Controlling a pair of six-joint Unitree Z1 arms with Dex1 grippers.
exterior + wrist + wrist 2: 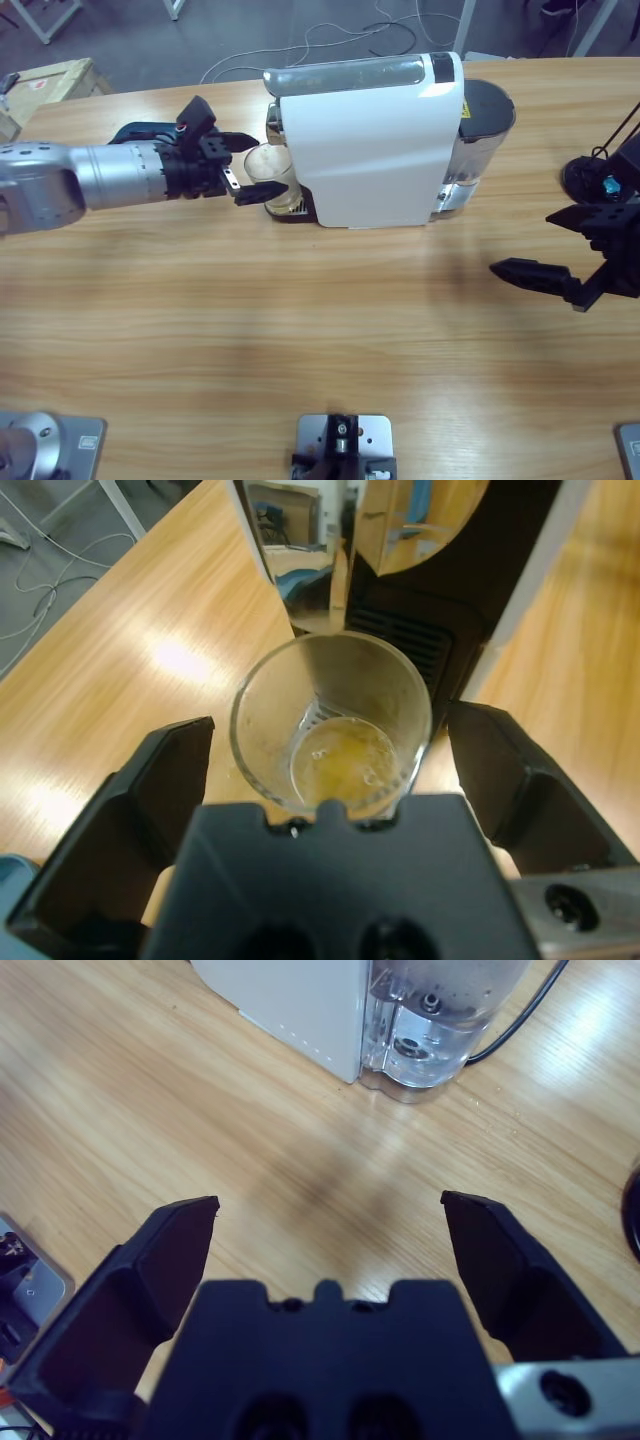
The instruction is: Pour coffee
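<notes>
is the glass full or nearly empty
Nearly empty. The glass stands upright at the coffee machine with only a shallow pale amber layer of coffee at its bottom, seen between the open left pincer.

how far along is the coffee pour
Done: a shallow layer of coffee already lies in the glass, which stands under the machine's spout. In hand: the left gripper has its open jaws on either side of the glass but has not closed on it. Left: gripping the glass and taking it away. The right gripper hangs open over bare table, holding nothing.
</notes>
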